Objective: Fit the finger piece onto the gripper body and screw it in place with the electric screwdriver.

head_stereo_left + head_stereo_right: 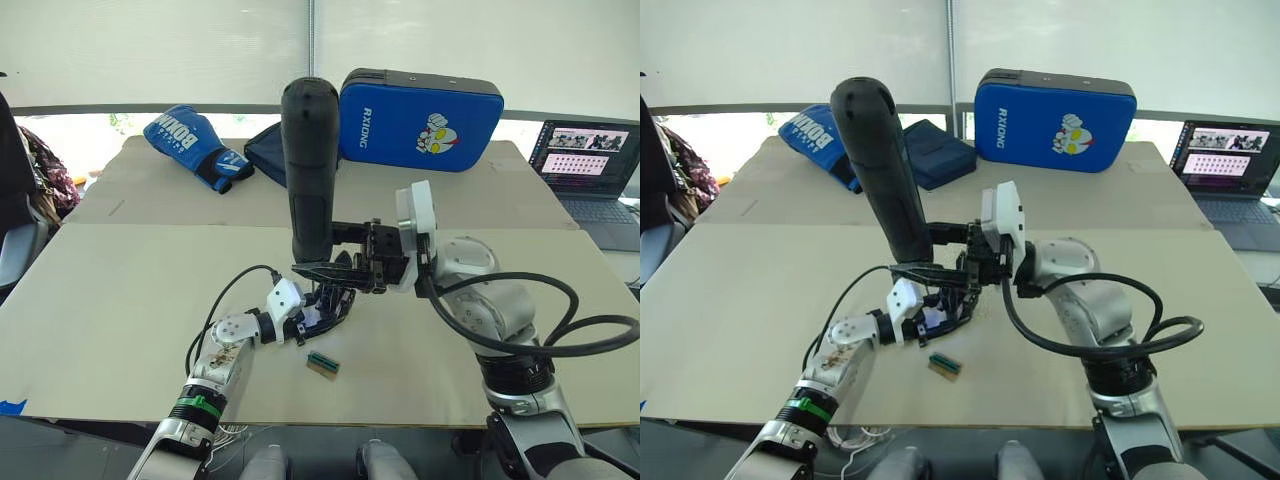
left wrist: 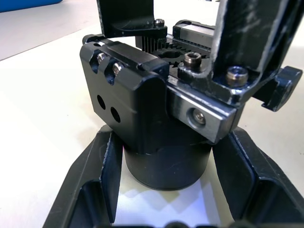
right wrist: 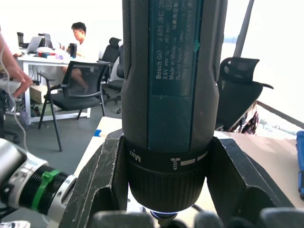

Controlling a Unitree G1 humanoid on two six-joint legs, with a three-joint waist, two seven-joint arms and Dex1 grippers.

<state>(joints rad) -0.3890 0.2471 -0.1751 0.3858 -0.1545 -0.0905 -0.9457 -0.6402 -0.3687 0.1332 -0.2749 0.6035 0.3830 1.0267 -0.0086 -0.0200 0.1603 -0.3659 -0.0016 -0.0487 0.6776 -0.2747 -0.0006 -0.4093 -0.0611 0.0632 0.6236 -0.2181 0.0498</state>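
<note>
the gripper body (image 2: 156, 123) stands on the table (image 1: 120, 300) between the two black fingers (image 2: 95, 190) of the left pincer (image 1: 322, 316), which close against its round base, while the electric screwdriver (image 1: 308, 170) stands nearly upright right above it, clamped near its lower collar by the right pincer (image 1: 335, 268). the left arm reaches in low from the near edge with its wrist close to the table, and the right arm bends in from the right with its forearm raised and its pincer pointing leftward. a small green-and-tan block (image 1: 322, 363) lies on the table just beside the left pincer.
</note>
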